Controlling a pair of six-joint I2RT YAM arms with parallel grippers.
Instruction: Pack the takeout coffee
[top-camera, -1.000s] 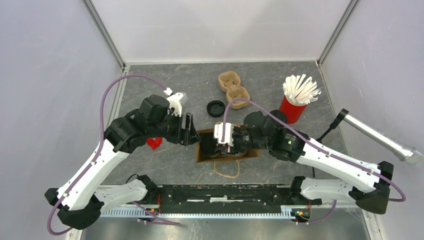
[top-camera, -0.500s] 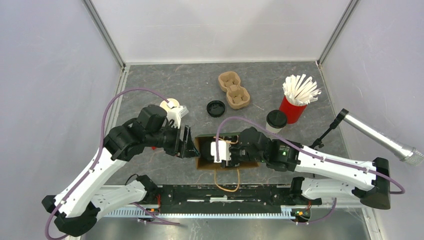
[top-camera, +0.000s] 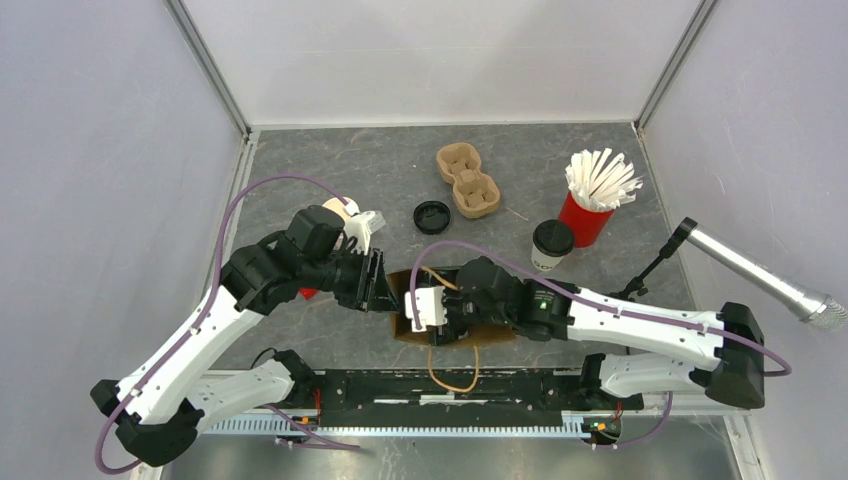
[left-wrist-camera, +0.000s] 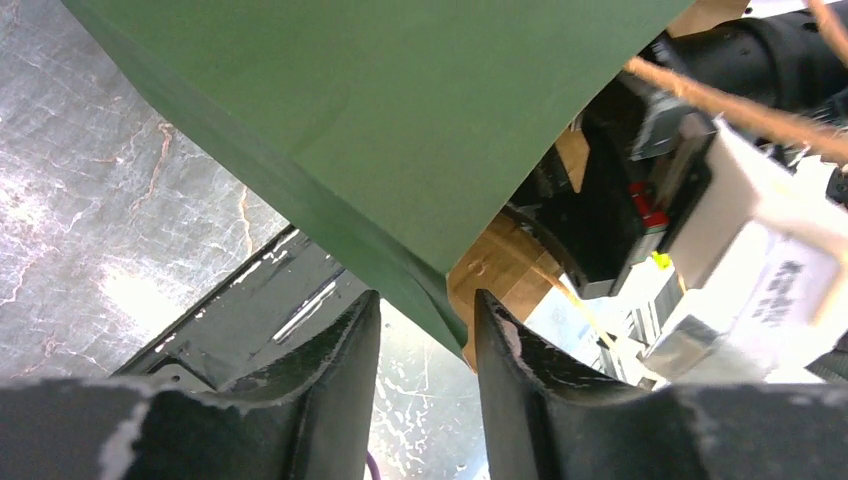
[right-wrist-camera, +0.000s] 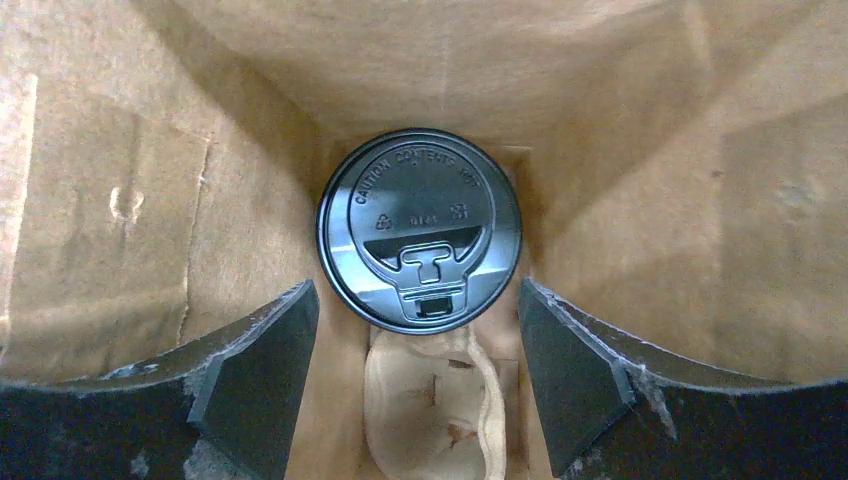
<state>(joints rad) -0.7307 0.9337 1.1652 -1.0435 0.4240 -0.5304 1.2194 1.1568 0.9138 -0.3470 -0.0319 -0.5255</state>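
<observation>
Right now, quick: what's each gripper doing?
Left fingers: closing on the green bag edge.
Right fingers: open inside the bag, holding nothing, above the lidded cup.

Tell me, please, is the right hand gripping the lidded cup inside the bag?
No, the right hand is open, its fingers clear of the black lid.

Top view: bright, even, diffuse overhead light. Soft, faint shadows lie under the arms on the table (top-camera: 330, 170); focus sharp throughout.
Left wrist view: white glare patches on the table; left pincer fingers (left-wrist-camera: 330, 390) dark and slightly soft.
Right wrist view: dimmer, warm light inside the bag (right-wrist-camera: 620, 150). Lid (right-wrist-camera: 418, 225) lettering crisp; right pincer fingers (right-wrist-camera: 255, 370) blurred.
</observation>
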